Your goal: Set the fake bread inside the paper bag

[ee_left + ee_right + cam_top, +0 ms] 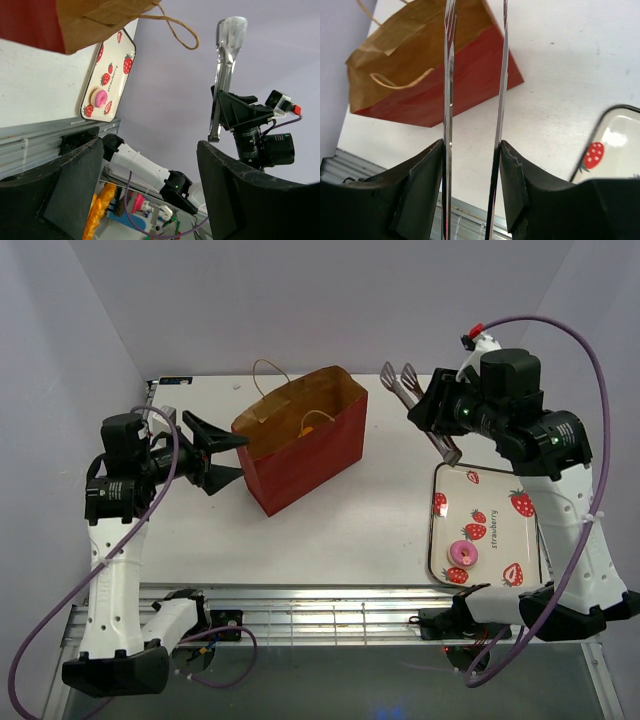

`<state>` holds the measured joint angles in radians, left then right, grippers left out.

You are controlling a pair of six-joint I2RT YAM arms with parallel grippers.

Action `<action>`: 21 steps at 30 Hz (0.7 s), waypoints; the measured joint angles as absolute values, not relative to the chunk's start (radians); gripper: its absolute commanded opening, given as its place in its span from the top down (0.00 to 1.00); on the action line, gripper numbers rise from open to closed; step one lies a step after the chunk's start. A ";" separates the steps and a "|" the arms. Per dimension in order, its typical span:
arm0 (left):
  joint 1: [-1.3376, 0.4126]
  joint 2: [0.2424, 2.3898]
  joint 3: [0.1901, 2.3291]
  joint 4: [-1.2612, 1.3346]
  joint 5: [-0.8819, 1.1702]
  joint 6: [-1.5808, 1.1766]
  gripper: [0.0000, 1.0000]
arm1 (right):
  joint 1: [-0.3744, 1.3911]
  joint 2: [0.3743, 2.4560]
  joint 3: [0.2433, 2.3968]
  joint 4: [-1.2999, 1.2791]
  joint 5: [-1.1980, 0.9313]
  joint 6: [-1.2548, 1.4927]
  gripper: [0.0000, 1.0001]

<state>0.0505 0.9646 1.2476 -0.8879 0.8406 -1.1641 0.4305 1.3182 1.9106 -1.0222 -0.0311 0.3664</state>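
The red-brown paper bag (pixel 300 445) stands open at the table's middle; it also shows in the left wrist view (pixel 85 20) and the right wrist view (pixel 435 80). A bit of orange croissant (pixel 308 427) shows inside it. The pink-iced doughnut (pixel 462 554) lies on the strawberry tray (pixel 500 540), and shows in the left wrist view (pixel 101 97) too. My left gripper (pixel 240 455) is open and empty just left of the bag, also seen in its own view (pixel 150 190). My right gripper (pixel 432 412) is shut on the silver tongs (pixel 405 385), raised right of the bag; its own view (pixel 471 170) shows the tongs (pixel 449 100) pointing at the bag.
The tray (pixel 107 75) lies at the table's front right, its corner (pixel 615 145) in the right wrist view. A metal rail (pixel 320 605) runs along the near edge. The tongs' tips (pixel 227 45) are open and hold nothing. Walls close the back and sides.
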 measured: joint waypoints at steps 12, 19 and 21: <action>0.051 1.127 1.443 -0.899 0.878 -1.014 0.15 | 0.403 1.095 1.641 -1.227 0.228 0.517 0.47; 0.051 1.209 1.502 -0.930 0.918 -0.949 0.15 | 0.381 1.039 1.432 -1.293 0.176 0.666 0.48; 0.051 1.208 1.495 -0.936 0.931 -0.941 0.15 | 0.371 1.020 1.380 -1.302 0.150 0.698 0.49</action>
